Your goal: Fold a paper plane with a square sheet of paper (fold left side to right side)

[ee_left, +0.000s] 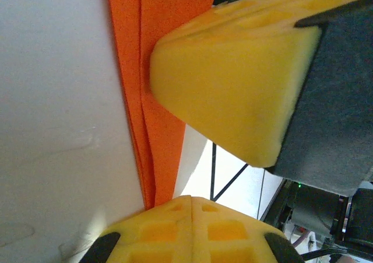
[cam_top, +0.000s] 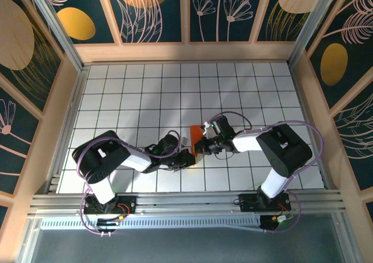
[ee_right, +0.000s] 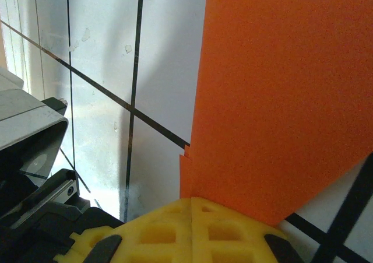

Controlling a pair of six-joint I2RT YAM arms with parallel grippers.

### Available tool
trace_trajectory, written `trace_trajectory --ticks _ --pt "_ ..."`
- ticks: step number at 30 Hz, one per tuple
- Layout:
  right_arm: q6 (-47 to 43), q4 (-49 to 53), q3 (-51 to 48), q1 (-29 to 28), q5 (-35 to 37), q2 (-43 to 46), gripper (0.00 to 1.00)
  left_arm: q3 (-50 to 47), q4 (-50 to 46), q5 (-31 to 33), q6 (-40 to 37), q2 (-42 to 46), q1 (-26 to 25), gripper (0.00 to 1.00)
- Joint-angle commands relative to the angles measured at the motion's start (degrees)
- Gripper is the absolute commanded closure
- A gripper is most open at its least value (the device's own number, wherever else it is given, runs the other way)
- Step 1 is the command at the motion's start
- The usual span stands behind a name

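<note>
Paper [cam_top: 195, 134] sat folded mid-bench [cam_top: 145, 88], between both grippers. Left gripper [ee_left: 224, 181]: pads closed beside the layered edge. Right gripper [cam_top: 205, 143]: couldn't tell. My read: you needed 1 side pinned, edges matched, crease pressed slowly.

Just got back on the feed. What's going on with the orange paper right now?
Both arms reach in to the middle of the tiled table, working the orange paper from opposite sides. It is no flat square: the left wrist view shows several folded layers stacked along one edge. The left gripper has its yellow fingers closed, with those layers running beside them. The right gripper is at the paper's other side, the sheet lying under its fingers; I can't tell whether it is clamped.
</note>
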State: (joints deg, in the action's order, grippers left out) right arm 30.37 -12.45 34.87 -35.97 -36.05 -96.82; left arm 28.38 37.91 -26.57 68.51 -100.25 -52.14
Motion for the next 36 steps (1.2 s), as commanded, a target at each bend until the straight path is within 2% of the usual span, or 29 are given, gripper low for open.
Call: trace_trajectory --ticks 1,19,23,30,36 --pt "-1.63 8.72 -1.96 -0.7 6.07 -4.32 1.0 -1.48 -0.98 0.95 -0.11 0.92 0.16 0.96" --pt "-2.41 10.69 -0.71 -0.77 7.14 -4.55 1.0 -1.5 -7.8 2.98 -1.97 1.68 -3.57 0.97" --pt "-2.36 10.69 -0.62 -0.86 7.22 -4.48 1.0 -1.46 -9.97 3.97 -2.41 4.96 -3.92 0.97" --pt "-2.17 10.61 -0.59 -1.01 7.22 -4.32 1.0 0.35 -15.58 6.22 -4.97 13.32 -2.19 0.97" --pt "-1.98 10.43 -0.6 -1.16 7.22 -4.39 1.0 2.74 -15.3 3.67 -7.23 10.65 0.5 0.97"
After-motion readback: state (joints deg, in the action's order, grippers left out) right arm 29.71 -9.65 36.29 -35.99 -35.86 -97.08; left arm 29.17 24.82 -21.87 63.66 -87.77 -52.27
